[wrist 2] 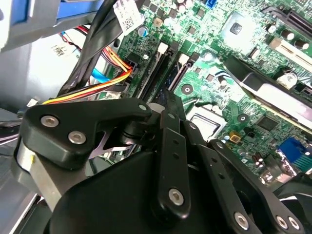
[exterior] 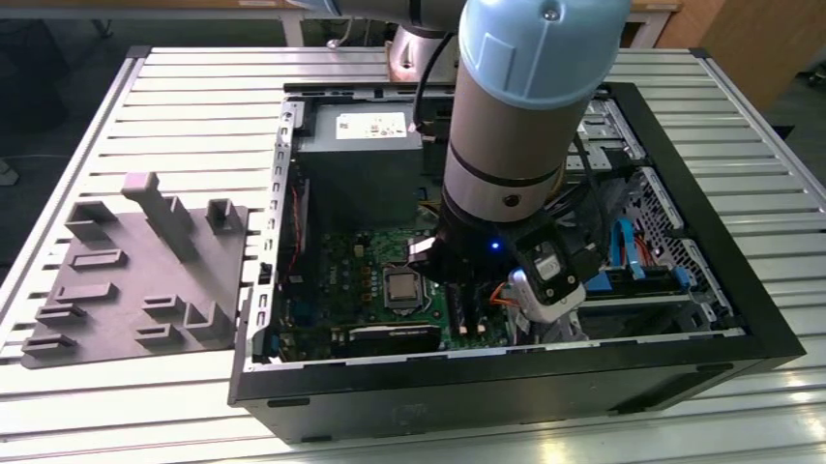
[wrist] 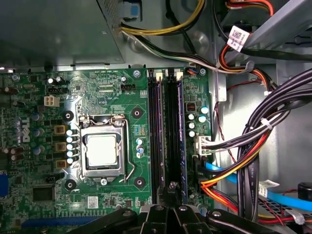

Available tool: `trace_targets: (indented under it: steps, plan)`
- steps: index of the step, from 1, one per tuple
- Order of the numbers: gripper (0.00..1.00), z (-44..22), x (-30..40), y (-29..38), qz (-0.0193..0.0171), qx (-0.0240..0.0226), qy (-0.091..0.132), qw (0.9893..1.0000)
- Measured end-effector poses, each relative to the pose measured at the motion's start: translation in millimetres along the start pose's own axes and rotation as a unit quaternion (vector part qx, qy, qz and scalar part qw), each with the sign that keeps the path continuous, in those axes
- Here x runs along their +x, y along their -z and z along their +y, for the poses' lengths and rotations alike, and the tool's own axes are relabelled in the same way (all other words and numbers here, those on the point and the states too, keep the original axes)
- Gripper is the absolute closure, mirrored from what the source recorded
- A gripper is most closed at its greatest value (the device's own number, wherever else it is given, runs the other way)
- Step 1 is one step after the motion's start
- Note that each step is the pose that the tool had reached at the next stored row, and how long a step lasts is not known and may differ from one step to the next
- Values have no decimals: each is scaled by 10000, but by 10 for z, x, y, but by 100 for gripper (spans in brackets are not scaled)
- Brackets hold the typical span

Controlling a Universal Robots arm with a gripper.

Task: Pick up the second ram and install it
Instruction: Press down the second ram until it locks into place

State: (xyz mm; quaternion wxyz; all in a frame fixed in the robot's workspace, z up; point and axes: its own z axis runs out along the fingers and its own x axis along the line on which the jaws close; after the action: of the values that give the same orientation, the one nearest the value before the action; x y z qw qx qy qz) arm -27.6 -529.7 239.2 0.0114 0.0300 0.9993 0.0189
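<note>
One memory stick (wrist: 181, 136) under my pincer (wrist: 171, 187), grip empty; I'd press evenly, straight into its slot.

A grey plastic tray (exterior: 135, 280) lies beside the open computer case (exterior: 722, 319).

Ribbed bare-metal tabletop (exterior: 193, 87); matt grey plastic tray (exterior: 135, 280); glossy green motherboard (wrist: 134, 105) with a shiny silver metal chip (wrist: 101, 149); matt black gripper (wrist 2: 170, 105) links with bright screws; smooth, satin pale-blue arm (exterior: 536, 48).
</note>
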Motion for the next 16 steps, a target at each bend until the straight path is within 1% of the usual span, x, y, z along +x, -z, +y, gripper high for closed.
trace_targets:
  steps: [8,16]
  plan:
    - [89,4,0,3,0,5,0,10000]
    - [89,82,5,-1,0,4,0,10000]
